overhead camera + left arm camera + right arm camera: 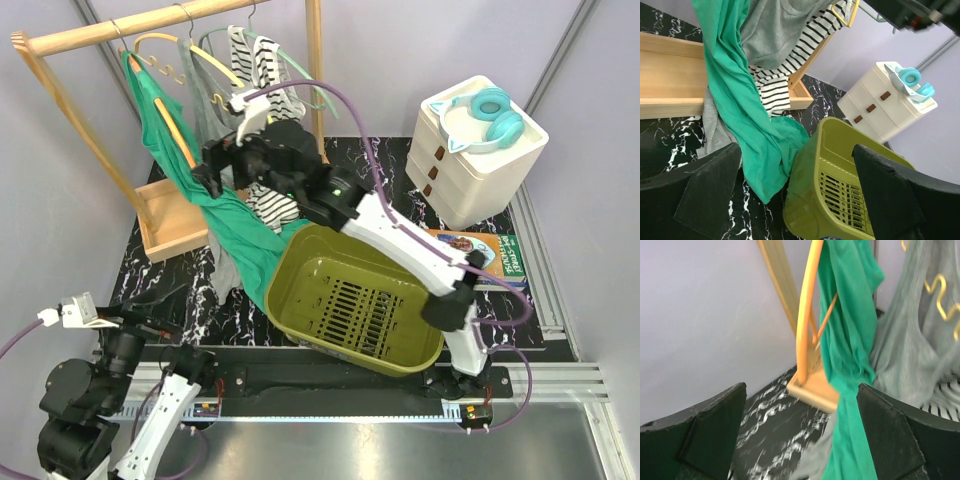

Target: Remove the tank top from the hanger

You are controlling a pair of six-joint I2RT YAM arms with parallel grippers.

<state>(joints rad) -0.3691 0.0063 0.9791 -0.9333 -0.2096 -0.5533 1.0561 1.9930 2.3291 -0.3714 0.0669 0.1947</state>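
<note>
Found the green tank top (240, 235) hung on the orange hanger (176, 128) near the left end of the wooden rack (100, 35), not yet off it. Traced the cloth, bunched into a narrow band, down past the rack's box-shaped base to the black marbled worktop (165, 290), with the lower end lying just beside the left wall of the olive basket (283, 278). Noted a grey garment (205, 100) and a striped garment (258, 55) hanging further right on the same rail, both close behind the green one.

Saw the right hand (215, 168) reached out over the basket to the rack, level with the lower, near end of the hanger and right up against the green cloth; could not tell from above whether touching. Saw, from its wrist, both fingers (705, 440) spread wide, nothing between them, with the hanger's orange curve and the green band straight ahead and a pale wall to the left.

Found the left hand (796, 150) low at the near left corner, well apart from the rack, likewise spread wide and holding nothing, facing the trailing green hem and the basket's corner.

Spotted a white drawer unit (480, 170) at the far right, teal headphones (490, 115) on top, and a book (495, 255) flat on the worktop just in front of it.
</note>
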